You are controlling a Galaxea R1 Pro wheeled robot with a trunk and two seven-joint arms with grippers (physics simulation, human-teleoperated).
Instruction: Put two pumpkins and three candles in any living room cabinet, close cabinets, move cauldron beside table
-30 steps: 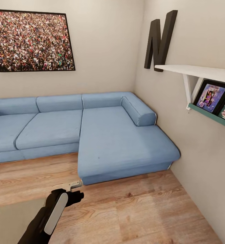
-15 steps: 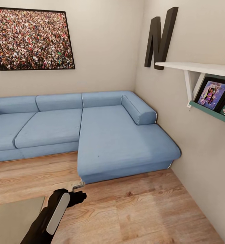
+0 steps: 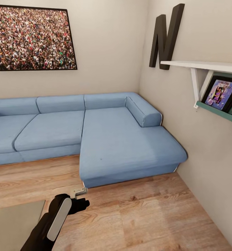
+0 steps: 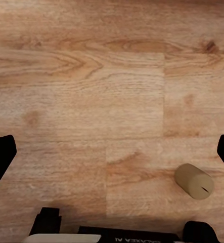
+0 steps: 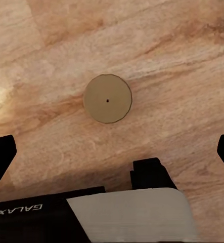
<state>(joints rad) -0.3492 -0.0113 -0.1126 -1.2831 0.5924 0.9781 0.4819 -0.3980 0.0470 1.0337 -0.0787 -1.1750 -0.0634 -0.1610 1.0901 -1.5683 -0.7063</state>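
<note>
In the left wrist view a stubby pale candle [image 4: 193, 181] stands upright on the wooden floor. It is off to one side of my open left gripper [image 4: 112, 154], whose dark fingertips [image 4: 0, 157] stand wide apart. In the head view that left gripper [image 3: 81, 203] hovers low over the floor in front of the sofa. The right wrist view looks straight down on the same candle [image 5: 107, 98], standing upright on the floor. It is just beyond my open right gripper [image 5: 112, 154], and nothing is between the fingers. A corner of the grey glossy table [image 3: 11, 223] shows at the lower left.
A blue L-shaped sofa [image 3: 122, 146] fills the corner ahead, its chaise end near my left arm. A white wall shelf [image 3: 203, 66] with framed pictures juts out at the right. Bare wooden floor [image 3: 147, 216] stretches to the right wall.
The head view has shifted slightly, so the camera moved. The left arm stays at nearly the same spot in the picture, edging a little toward the sofa.
</note>
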